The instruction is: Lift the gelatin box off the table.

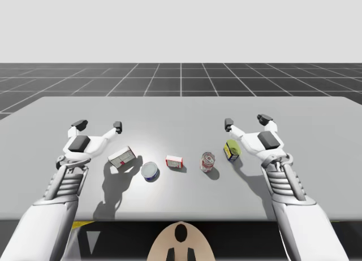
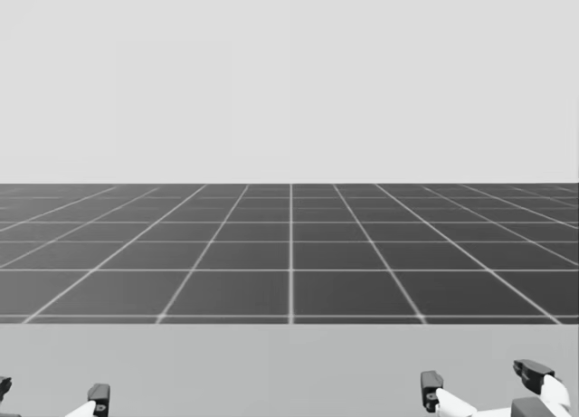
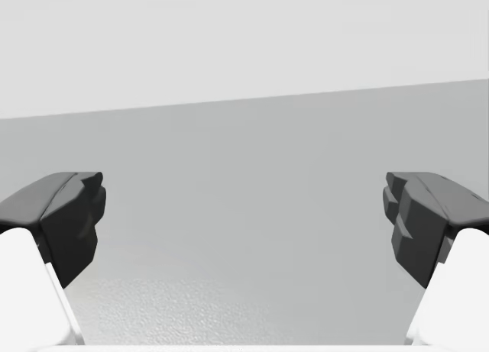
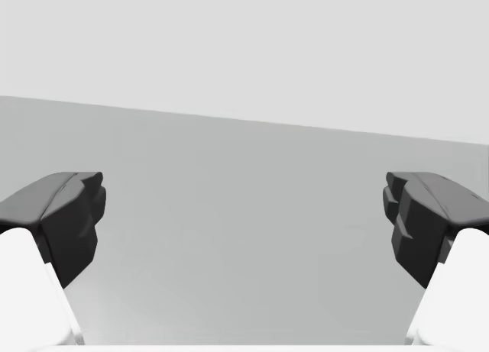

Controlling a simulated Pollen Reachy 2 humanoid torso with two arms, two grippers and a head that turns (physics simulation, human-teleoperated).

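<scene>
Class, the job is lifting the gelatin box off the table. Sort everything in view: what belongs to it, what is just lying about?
Belongs: small red and white box, likely the gelatin box; left gripper, open; right gripper, open; table.
Lying about: larger white and red box; blue and white can; red can; yellow and green can.

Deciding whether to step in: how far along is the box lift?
Done: nothing; the small red-and-white cardboard box and the larger white-and-red box both rest on the grey table. In hand: nothing; my left gripper and right gripper hover open, touching neither. Left: reach, grasp, lift.
</scene>
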